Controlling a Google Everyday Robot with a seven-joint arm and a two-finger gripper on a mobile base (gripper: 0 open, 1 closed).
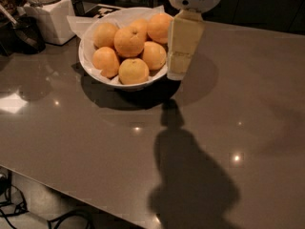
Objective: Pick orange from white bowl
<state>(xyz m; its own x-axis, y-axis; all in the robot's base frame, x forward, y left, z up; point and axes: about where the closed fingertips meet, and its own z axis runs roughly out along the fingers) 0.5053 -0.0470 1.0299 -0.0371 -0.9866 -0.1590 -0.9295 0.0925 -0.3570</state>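
Main risk: knocking the white bowl [143, 84] with the gripper [175, 74], which hangs upright at the rim on the right of the view. Touching or clear, cannot tell. Open or closed, cannot tell either from this side-on angle. Any straight descent from here would likely shove or tip the bowl across the smooth surface [224, 128].

Second risk: closing on the wrong fruit. Seven packed tight in the bowl over a white paper lining [78, 24], all touching. The orange [129, 41] sits on top at the middle of the heap, stem dimple up, with a redder fruit [159, 26] between it and the gripper. Likely to roll if nudged off-centre — and to set the neighbours shifting. Calls for a move inward over the heap before going down.

Behind the bowl, a white square jar [47, 18], lidded, contents hidden.
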